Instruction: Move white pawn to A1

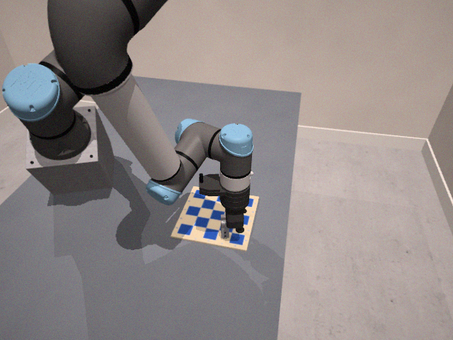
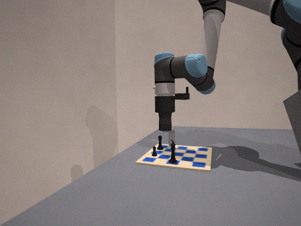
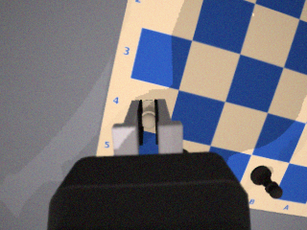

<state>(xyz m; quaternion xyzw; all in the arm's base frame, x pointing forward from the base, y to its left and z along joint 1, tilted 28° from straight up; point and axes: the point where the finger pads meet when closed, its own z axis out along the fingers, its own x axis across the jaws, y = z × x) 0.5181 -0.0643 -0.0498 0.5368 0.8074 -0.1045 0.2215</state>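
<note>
Wrist view showed the end effector (image 3: 148,120) pinching the white pawn (image 3: 149,116) by its head, both silver fingers pressed against it. Held the pawn over the chessboard (image 3: 120,77) at its numbered edge, beside the digit 4, near the far end of the board from the corner lettered A. Pointed straight down from the vertical wrist in the exterior view, fingers (image 2: 171,137) low among the black pieces. Stood upright there: a black pawn (image 2: 154,151) at the near corner, a taller black piece (image 2: 160,142) behind it, and the tallest black piece (image 2: 172,152) in front of the fingers. Lay flat on the grey worktop (image 2: 146,194), the board (image 1: 179,234).
</note>
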